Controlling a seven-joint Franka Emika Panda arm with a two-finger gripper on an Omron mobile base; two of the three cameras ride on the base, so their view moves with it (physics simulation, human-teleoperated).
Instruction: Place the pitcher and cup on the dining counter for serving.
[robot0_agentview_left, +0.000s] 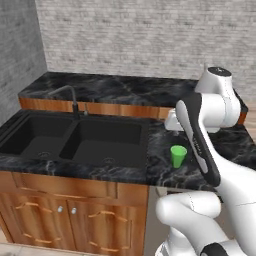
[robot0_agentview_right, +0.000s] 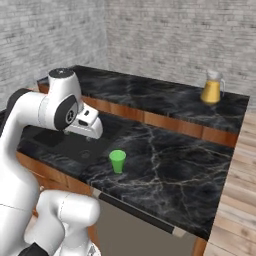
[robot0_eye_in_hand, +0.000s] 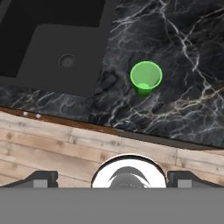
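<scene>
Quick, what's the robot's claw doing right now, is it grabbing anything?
Gripper: open and empty, hanging above the cup.

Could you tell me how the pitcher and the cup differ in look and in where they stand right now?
The pitcher is amber-yellow with a handle; the cup is plain green with none. The pitcher is larger. It stands on the raised dining counter; the cup stands on the lower worktop beside the sink. Both are upright.
</scene>
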